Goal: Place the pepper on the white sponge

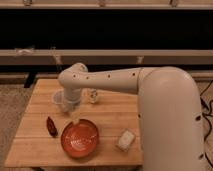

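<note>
Dark red and slim, the pepper (pixel 51 126) lies on the table (pixel 110 112) at the lower left of the frame, just beside the left rim of the orange-red bowl (pixel 80 138). Its long axis runs nearly up and down the frame, with the upper end leaning slightly left. I cannot tell which end is the tapered tip. The tool (pixel 75 114) hangs in the left centre, above the bowl's upper rim and up-right of the pepper. Whether it is apart or together cannot be told. The white sponge (pixel 126 140) sits at the lower right, across the bowl from the pepper.

As I judge it, a descent toward the pepper could clip the bowl's rim or the clear cup (pixel 59 98) close by. Closing along the long axis rather than across it may roll or flick the pepper. The sponge is small, so a pepper set off-centre may slide off.
</note>
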Available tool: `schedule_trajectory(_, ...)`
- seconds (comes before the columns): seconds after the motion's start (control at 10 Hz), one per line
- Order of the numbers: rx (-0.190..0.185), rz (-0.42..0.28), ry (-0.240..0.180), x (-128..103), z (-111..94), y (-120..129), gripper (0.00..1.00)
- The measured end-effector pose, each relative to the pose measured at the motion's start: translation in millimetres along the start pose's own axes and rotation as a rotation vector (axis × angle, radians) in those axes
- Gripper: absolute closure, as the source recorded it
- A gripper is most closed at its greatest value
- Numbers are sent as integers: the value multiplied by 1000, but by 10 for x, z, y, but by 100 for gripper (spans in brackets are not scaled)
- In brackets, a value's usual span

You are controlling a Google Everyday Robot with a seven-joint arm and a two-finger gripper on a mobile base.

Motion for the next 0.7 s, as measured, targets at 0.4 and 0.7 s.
schedule_trajectory(0.4,-62,-268,4,-631,224,-15,26)
schedule_trajectory(0.7,-100,-416,14,-859,480,-284,26)
